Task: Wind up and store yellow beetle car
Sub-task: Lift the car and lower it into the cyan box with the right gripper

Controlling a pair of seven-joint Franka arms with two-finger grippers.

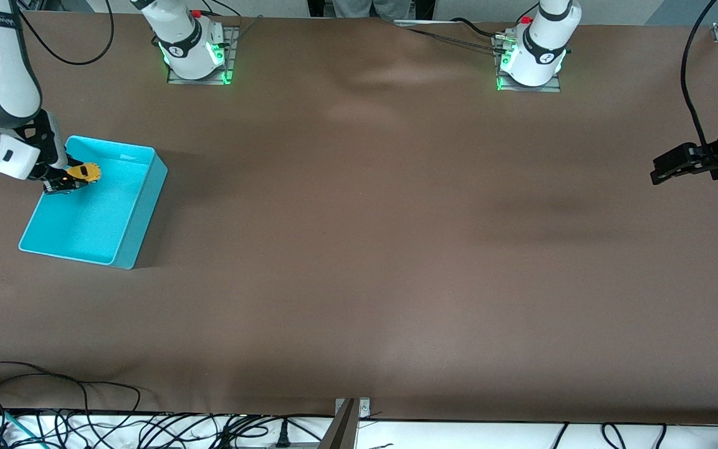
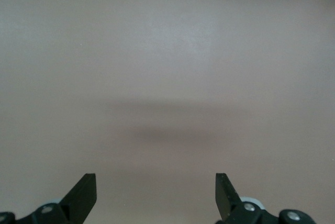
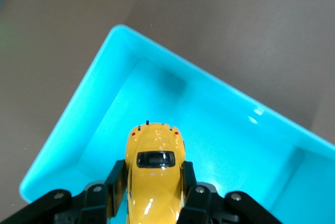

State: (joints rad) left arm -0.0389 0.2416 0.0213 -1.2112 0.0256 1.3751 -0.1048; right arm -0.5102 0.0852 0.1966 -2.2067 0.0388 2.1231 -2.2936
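The storing step is judged to be in hand: the yellow beetle car [image 1: 83,173] is held above the turquoise bin [image 1: 141,209], over the part of the bin farthest from the front camera, at the right arm's end of the table [image 1: 359,249]. Whether the car has been wound cannot be told from what is shown. What remains seems to be a short lowering into the bin and a release, with the car kept inside the rim so that it is set on the bin floor and not dropped against a wall.

The right gripper [image 1: 63,182] is seen closed on the car, its fingers [image 3: 116,179] pressed to the two sides of the rounded body just beside the dark window, as the right wrist view shows. The car is carried clear of the bin floor, and no contact with the bin walls can be made out.

The left gripper [image 1: 667,169] is held spread wide and empty above bare table at the left arm's end, where that arm waits; nothing is seen between its fingertips [image 2: 84,192] in the left wrist view.
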